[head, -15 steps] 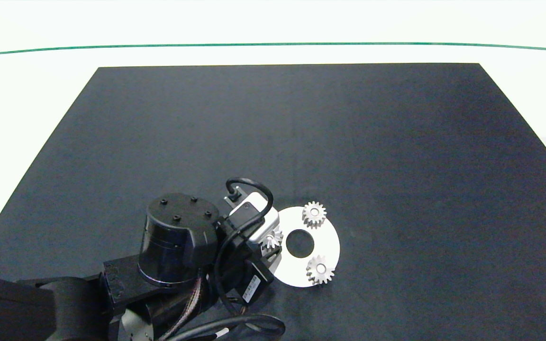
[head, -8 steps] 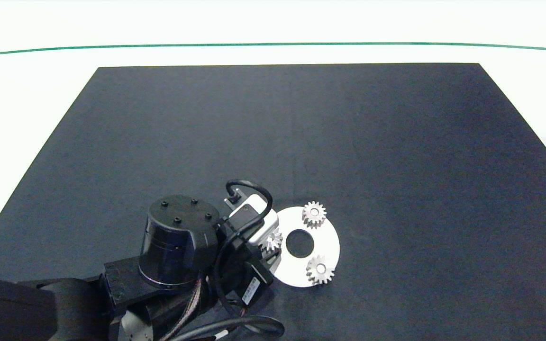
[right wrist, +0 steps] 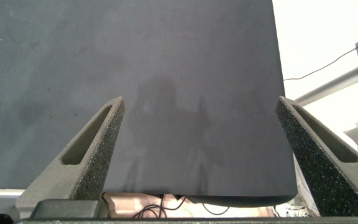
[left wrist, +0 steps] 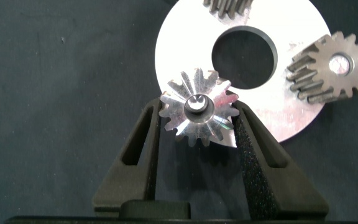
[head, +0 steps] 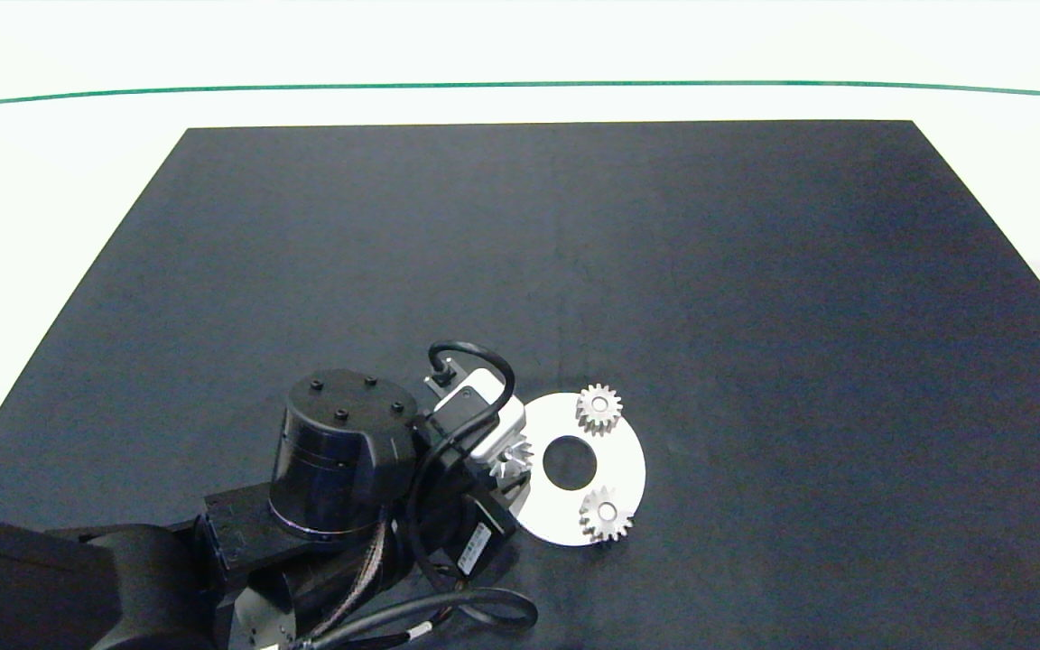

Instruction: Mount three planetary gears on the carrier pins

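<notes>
The white disc (head: 624, 460) lies on the black mat. Two planetary gears (head: 598, 409) (head: 607, 515) sit on carrier pins at its far and near right; a pin's pale top (left wrist: 339, 62) shows in one centre hole. My left gripper (left wrist: 197, 112) is shut on the third gear (left wrist: 197, 107) at the disc's left rim, where it is also seen as the gear (head: 511, 454). It looks slightly tilted, with a silvery pin end (left wrist: 197, 104) in its hole. My right gripper (right wrist: 199, 99) hangs open over bare mat, out of the head view.
The black mat (head: 574, 253) covers most of the white table, whose edge (head: 51, 181) runs around it. The left arm's dark wrist housing (head: 339, 460) and cables (head: 430, 614) hide the mat near the disc's left side. A mat edge (right wrist: 278, 93) shows by the right gripper.
The disc with its two seated gears has slid a little to the left. The left wrist has shifted slightly, and the held gear now looks more tilted.
</notes>
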Controlling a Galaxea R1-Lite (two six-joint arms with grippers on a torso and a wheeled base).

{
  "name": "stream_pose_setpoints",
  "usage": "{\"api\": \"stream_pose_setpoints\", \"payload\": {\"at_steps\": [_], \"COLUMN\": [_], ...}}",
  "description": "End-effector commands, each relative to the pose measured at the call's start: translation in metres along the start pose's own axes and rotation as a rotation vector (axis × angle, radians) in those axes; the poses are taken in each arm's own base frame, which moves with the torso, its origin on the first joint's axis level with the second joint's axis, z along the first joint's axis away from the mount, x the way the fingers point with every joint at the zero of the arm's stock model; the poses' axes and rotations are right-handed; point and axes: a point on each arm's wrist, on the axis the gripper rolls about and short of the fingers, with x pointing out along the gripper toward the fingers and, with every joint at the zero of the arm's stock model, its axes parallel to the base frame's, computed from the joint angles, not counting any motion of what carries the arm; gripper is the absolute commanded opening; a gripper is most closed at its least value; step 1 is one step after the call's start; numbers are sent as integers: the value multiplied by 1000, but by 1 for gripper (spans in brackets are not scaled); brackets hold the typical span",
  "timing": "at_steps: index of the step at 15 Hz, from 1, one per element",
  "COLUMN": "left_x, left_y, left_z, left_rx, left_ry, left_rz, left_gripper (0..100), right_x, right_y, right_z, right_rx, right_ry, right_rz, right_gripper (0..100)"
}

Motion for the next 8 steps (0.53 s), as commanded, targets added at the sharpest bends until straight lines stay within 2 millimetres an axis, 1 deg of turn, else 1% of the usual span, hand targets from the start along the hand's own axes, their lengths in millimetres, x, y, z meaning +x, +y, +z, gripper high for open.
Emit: {"api": "stream_pose_setpoints", "payload": {"at_steps": [1, 4, 8], "left_x": [1, 1, 1], "left_y": [1, 1, 0], "left_z": [3, 6, 4], "left_rx": [1, 1, 1], "left_ry": [-11, -23, -17], "left_rz": [4, 5, 3], "left_gripper": [13, 13, 13], "right_x": [0, 1, 0], "right_y": [0, 0, 0], "right_z": [0, -1, -1], "right_rx": [-4, -4, -4], "right_ry": [5, 6, 6], "right_rz": [-1, 0, 0], "right_gripper": [100, 100, 100]}}
